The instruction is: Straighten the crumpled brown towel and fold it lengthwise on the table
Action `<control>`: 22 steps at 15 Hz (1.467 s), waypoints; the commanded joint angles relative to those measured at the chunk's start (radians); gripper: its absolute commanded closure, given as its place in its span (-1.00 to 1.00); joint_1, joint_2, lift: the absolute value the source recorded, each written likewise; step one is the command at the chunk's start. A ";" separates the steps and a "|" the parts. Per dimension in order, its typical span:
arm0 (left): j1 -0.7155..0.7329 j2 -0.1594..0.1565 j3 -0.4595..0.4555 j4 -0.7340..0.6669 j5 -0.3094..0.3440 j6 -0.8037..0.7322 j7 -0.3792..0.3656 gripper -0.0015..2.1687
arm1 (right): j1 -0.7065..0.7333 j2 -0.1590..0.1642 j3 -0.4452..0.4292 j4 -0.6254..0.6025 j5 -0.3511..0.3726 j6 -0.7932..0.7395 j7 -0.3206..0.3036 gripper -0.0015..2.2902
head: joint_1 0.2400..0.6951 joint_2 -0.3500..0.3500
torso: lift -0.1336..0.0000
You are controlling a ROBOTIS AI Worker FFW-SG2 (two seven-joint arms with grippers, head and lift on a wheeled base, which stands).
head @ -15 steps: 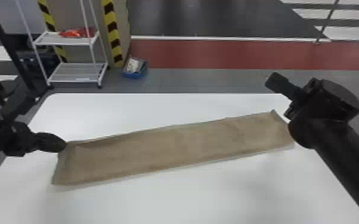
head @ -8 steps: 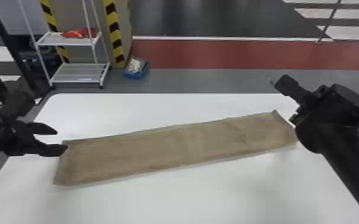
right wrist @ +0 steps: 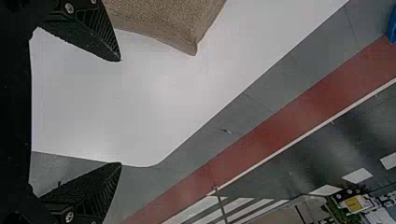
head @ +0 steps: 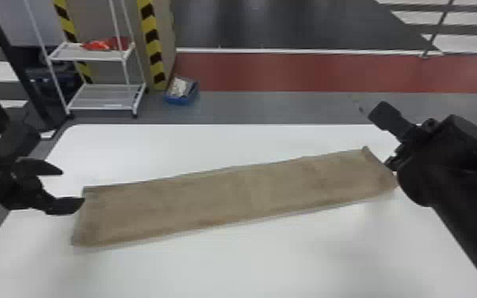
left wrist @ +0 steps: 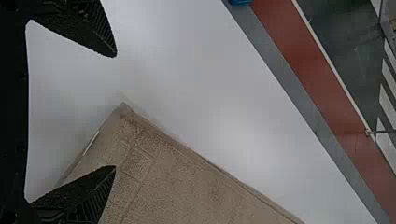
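Towel (head: pixel 233 198), brown and smooth, lies before us in a long strip on the white table (head: pixel 249 265), its right end slanting farther from us. At the towel's left end, we see our left gripper (head: pixel 73 188), black fingers spread wide, empty. Near the towel's right end is our right gripper (head: pixel 386 138), also wide and empty.

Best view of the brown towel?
Head view: the brown towel lies there at full length, with both short ends in sight. The left wrist view gives one corner and part of a long edge; the right wrist view, just one corner region.
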 commanded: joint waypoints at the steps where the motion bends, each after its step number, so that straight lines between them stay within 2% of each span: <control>1: 0.004 0.000 0.006 -0.013 0.001 0.008 -0.008 -0.97 | 0.000 -0.004 -0.005 -0.004 -0.004 0.007 0.001 -0.91 | 1.00 -0.02 | -0.86; 5: 0.015 0.000 0.015 -0.035 0.006 0.020 -0.016 -0.97 | -0.003 -0.004 -0.016 -0.006 -0.033 0.022 0.009 -0.91 | 1.00 -0.03 | -0.86; 22: 0.062 0.003 0.052 -0.087 0.015 0.017 -0.046 -0.97 | -0.001 -0.007 0.001 -0.034 -0.025 0.105 0.033 -0.91 | 1.00 -0.03 | -0.86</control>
